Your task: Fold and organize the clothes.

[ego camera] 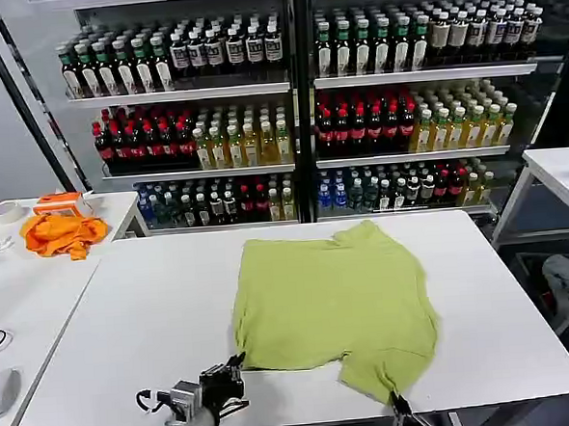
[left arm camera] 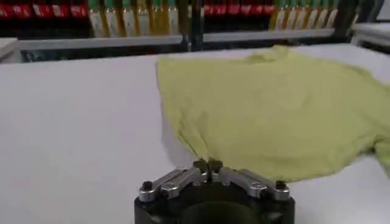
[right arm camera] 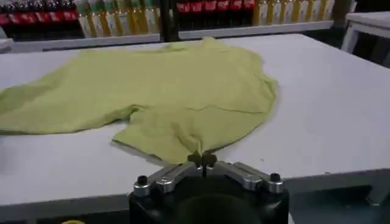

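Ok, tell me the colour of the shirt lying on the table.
Plain lime green T-shirt; the head view shows it best.

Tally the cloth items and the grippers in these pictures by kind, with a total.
Lime-green T-shirt lying on the white table: 1
Orange cloth lying on the side table: 1
Grippers, left gripper and right gripper, both at the table's near edge: 2
Total: 4

One lime-green T-shirt [ego camera: 333, 302] lies on the middle white table [ego camera: 156, 317]. Two grippers sit at that table's near edge, the left gripper [ego camera: 239, 382] and the right gripper [ego camera: 402, 406]. One orange cloth [ego camera: 64, 233] lies left of the table, on one of two more white tables flanking it. Behind the table stand two shelving units [ego camera: 302, 96], each with three rows of bottles
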`<act>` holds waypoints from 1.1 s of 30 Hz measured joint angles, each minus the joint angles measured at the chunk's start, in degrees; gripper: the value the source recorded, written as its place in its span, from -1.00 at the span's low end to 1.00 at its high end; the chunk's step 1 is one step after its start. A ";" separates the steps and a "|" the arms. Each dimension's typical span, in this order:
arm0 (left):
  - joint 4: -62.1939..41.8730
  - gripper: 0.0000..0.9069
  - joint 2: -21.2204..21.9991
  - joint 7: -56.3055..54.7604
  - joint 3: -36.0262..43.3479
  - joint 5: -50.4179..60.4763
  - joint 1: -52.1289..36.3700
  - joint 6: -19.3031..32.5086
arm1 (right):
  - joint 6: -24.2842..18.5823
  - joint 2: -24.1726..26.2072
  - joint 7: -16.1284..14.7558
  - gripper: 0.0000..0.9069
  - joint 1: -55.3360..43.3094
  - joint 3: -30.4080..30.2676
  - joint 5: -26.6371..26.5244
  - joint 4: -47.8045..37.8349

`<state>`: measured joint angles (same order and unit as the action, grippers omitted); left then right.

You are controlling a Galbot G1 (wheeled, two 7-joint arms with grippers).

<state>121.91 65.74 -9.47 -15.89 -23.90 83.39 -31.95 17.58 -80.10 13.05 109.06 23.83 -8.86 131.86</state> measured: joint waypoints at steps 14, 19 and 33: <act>8.23 -0.96 -1.24 0.00 -2.33 -1.89 3.62 0.84 | 0.55 5.64 0.15 -1.00 -3.93 7.32 -4.42 4.61; 7.70 -0.96 -1.09 0.01 -1.65 -1.81 2.21 1.49 | 1.03 8.69 0.58 -1.00 -8.67 7.68 -6.32 1.85; -1.85 -0.96 -0.14 0.05 2.05 -0.84 -7.68 2.36 | 2.80 14.68 0.64 -1.00 -23.69 4.27 -9.40 -8.82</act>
<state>120.06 65.60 -9.42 -13.84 -24.74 75.71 -29.59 20.38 -65.42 13.68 85.36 28.11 -18.26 123.04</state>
